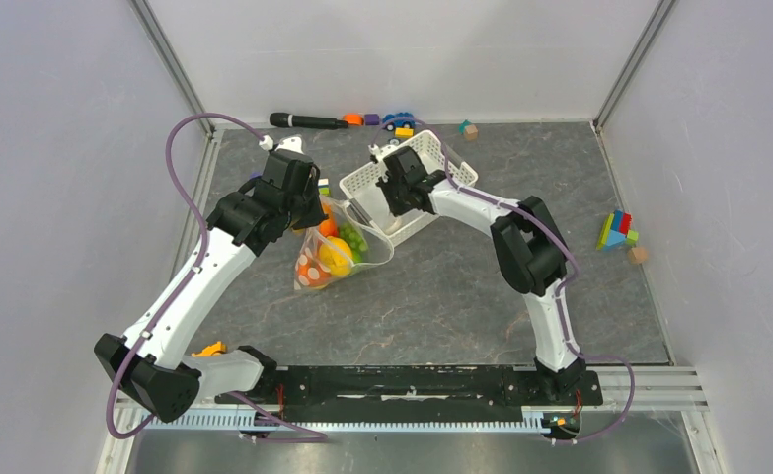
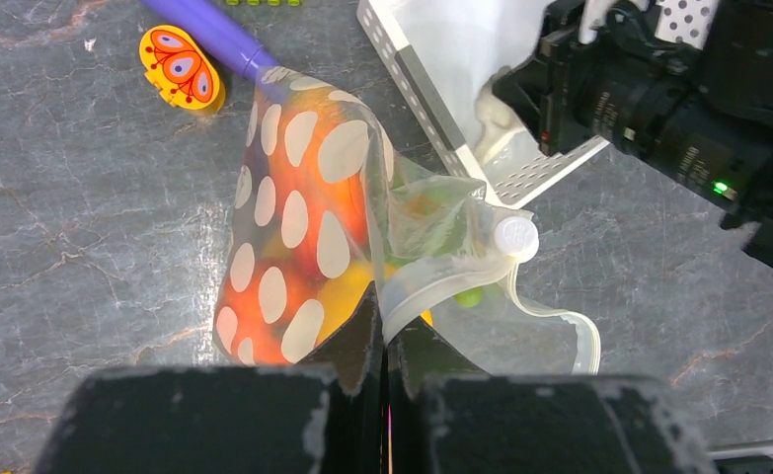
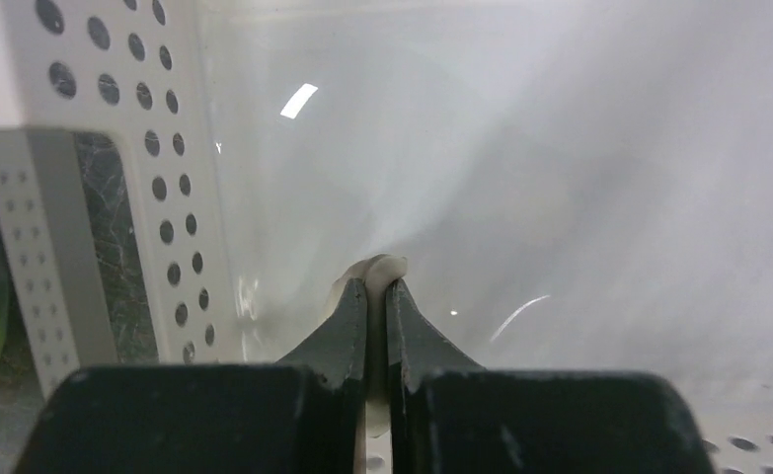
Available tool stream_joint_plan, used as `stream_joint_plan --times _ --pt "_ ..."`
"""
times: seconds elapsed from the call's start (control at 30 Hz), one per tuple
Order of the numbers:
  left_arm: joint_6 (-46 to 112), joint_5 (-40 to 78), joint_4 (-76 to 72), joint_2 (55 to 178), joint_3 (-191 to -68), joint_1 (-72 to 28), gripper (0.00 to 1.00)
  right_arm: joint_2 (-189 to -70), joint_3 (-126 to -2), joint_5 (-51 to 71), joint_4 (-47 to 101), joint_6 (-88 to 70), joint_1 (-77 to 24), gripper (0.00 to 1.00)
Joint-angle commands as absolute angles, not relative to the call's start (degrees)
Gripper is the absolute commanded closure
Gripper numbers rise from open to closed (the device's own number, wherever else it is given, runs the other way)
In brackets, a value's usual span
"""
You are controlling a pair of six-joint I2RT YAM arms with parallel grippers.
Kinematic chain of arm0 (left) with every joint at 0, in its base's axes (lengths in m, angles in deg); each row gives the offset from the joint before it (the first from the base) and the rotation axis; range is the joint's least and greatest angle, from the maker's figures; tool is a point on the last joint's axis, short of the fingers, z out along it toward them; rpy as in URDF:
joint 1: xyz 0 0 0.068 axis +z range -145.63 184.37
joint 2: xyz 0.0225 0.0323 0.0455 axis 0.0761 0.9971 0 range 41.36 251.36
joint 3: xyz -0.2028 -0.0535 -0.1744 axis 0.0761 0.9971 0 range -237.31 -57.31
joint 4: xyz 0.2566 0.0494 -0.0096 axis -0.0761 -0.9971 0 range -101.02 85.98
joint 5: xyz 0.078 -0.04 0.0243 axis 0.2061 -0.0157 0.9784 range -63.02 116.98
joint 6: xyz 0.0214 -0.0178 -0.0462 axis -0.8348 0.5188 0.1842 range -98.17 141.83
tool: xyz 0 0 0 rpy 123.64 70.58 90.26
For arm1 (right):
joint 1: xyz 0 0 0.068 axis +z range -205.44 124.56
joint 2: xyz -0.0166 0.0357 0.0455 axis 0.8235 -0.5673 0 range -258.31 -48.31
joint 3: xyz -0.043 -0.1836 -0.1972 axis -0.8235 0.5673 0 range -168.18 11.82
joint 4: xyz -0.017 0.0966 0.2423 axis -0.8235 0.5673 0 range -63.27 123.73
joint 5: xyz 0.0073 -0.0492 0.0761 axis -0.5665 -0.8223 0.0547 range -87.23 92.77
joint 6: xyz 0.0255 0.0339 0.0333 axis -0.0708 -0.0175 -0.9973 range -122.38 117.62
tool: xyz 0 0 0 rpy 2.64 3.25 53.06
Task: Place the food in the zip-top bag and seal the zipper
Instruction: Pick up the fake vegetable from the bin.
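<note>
The zip-top bag (image 1: 328, 259) (image 2: 293, 197), clear with white dots, lies left of the white basket (image 1: 431, 158) (image 2: 402, 59). Inside it I see food: a yellow piece (image 1: 336, 255), orange pieces (image 2: 308, 148) and green grapes (image 1: 354, 239). My left gripper (image 1: 313, 209) (image 2: 387, 316) is shut on the bag's mouth edge, right at the zipper (image 2: 441, 281), whose strip curls away to the right. My right gripper (image 1: 394, 212) (image 3: 377, 281) reaches down into the basket (image 3: 96, 118). It is shut on a small cream-white piece (image 3: 382, 265) (image 2: 501, 138) against the basket floor.
A black microphone (image 1: 308, 120), small blocks and a toy car (image 1: 397, 120) lie along the back wall. Coloured blocks (image 1: 617, 232) sit at the right. A purple pen (image 2: 214, 35) and an orange butterfly piece (image 2: 180, 67) lie just behind the bag.
</note>
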State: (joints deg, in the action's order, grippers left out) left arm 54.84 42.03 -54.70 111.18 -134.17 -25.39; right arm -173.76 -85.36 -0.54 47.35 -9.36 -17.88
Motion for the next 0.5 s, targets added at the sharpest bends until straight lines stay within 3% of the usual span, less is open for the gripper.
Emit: stream_joint_plan --times 0.0,0.47 --pt "53.65 43.82 -51.86 109.48 -134.52 -25.47 0.98 -163.38 -80.97 -2.25 38.31 -8.14 -18.16 1.0" --pt "53.8 44.39 -51.85 108.87 -134.3 -25.48 0.98 -136.47 -55.51 9.22 13.42 -7.12 -19.69 1.0"
